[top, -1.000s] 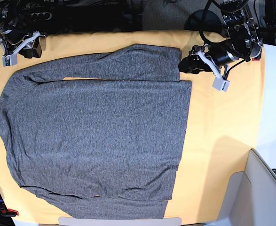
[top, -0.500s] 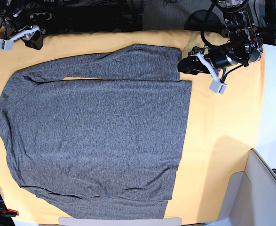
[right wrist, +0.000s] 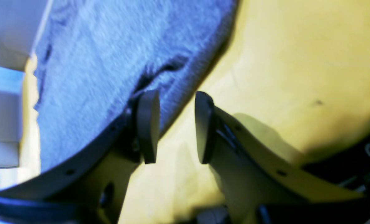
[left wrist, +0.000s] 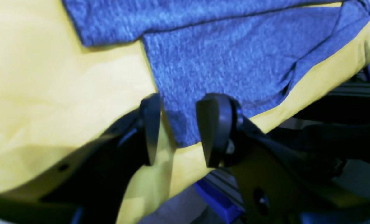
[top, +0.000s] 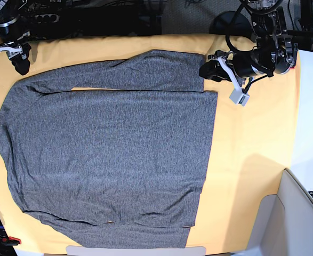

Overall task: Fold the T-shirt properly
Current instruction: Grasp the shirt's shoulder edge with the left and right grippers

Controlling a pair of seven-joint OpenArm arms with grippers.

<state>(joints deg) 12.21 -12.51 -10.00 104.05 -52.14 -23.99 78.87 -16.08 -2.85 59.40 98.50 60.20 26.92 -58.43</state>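
The T-shirt (top: 108, 149), dark heathered grey with long sleeves, lies flat on the yellow-orange cloth (top: 252, 138), one sleeve folded across its far edge. My left gripper (top: 205, 71) hovers at that sleeve's cuff end, open. In the left wrist view its fingers (left wrist: 216, 124) straddle a corner of the T-shirt (left wrist: 234, 56) lying below them, and nothing is pinched. My right gripper (top: 22, 65) is at the far left, above the shoulder area, open. In the right wrist view the right gripper (right wrist: 175, 127) sits over the edge of the T-shirt (right wrist: 110, 62), holding nothing.
A white surface (top: 305, 213) borders the cloth at the right and lower right. Dark cables and equipment (top: 119, 16) run along the far edge. A small red and black item (top: 9, 240) lies at the near left corner.
The left gripper has stayed at the sleeve cuff. The right arm has swung further left. The T-shirt has not moved.
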